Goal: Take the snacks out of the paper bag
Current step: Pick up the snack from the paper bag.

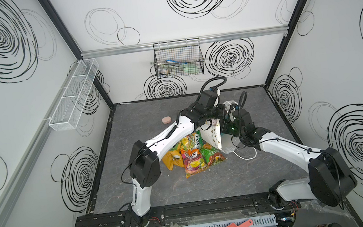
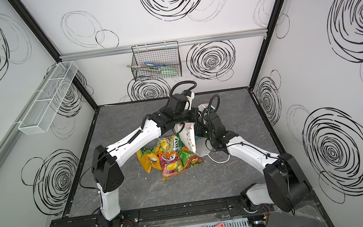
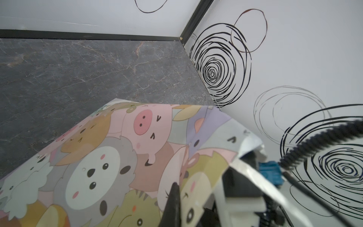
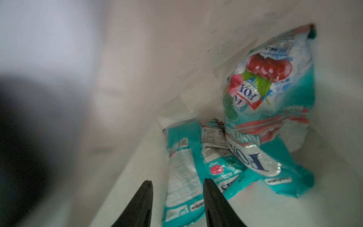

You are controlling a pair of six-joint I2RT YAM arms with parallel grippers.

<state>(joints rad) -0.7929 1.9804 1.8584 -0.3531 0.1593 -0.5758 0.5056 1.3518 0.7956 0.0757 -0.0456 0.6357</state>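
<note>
Right gripper (image 4: pixel 177 196), fingers apart, empty: teal plastic snack packets (image 4: pixel 196 167) just ahead look light, slippery; pinch an edge. Left gripper (image 3: pixel 174 188) clamps the white animal-print paper bag (image 3: pixel 117 157).

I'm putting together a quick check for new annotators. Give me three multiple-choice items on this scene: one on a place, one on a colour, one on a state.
1. Where is the right pincer?
A) over the loose pile
B) inside the bag
C) at the wall basket

2. What colour are the packets in the bag?
A) orange
B) purple
C) teal

3. How is the left pincer?
A) shut on the bag
B) open over the table
C) shut on a packet

Key:
1 B: the right wrist view shows white bag walls all around it.
2 C: the same view shows teal wrappers lying at the bag's far end.
3 A: the left wrist view shows it pinching a fold of the printed paper.
</note>
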